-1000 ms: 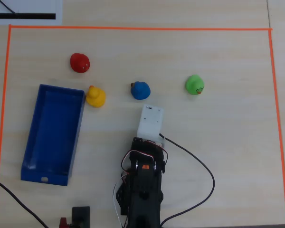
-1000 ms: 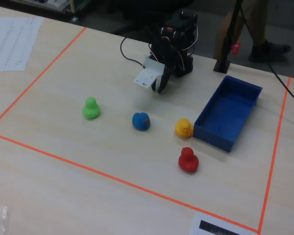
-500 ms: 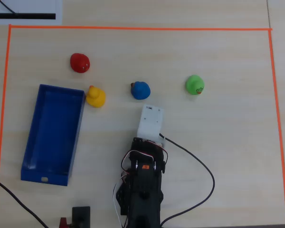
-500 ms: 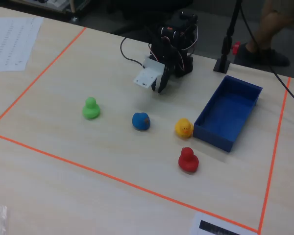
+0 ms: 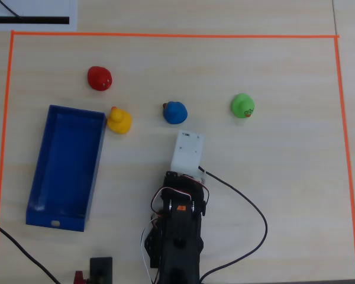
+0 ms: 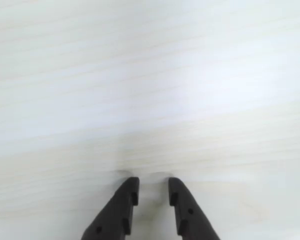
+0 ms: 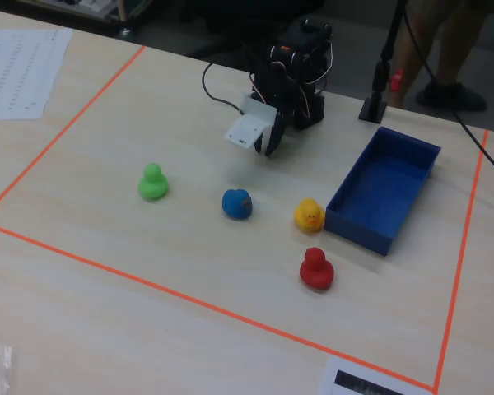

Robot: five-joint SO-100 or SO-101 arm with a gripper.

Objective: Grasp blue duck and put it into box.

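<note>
Blue duck sits on the table, apart from the hand.

pincer base cut off below

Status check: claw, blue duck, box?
Claw slightly open, empty, above bare table. Small blue rubber duck untouched, ahead of arm. Long dark-blue open tray empty; yellow rubber duck beside its corner.

Four ducks: one blue duck, one green duck, one yellow duck, one red duck. One box. Two sheets of paper.
</note>
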